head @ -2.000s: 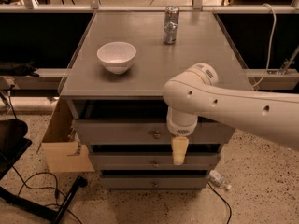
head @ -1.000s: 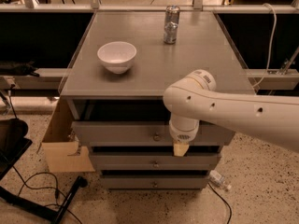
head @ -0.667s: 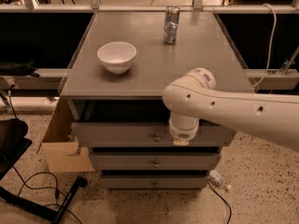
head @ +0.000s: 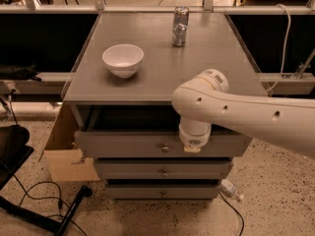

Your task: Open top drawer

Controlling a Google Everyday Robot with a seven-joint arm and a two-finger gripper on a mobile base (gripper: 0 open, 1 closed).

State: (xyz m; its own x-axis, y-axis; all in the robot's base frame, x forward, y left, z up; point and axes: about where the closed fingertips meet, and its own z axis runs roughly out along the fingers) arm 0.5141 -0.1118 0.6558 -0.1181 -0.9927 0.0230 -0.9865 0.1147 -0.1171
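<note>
1. The robot's gripper [head: 192, 148] hangs at the front of the top drawer [head: 123, 144], just right of its brass knob [head: 166, 148]; whether it is wide or narrow cannot be told
2. The drawer sits directly under the tabletop; the step looks like securing the top edge of the drawer front, then a straight outward pull
3. No writing is legible on the can [head: 180, 26]

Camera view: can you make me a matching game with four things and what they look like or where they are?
1 bowl
2 can
3 gripper
4 top drawer

A in front of the top drawer, just right of its knob
B grey, one small round knob
C white
D silvery, far end of the tabletop

Pairs: 1-C, 2-D, 3-A, 4-B
</note>
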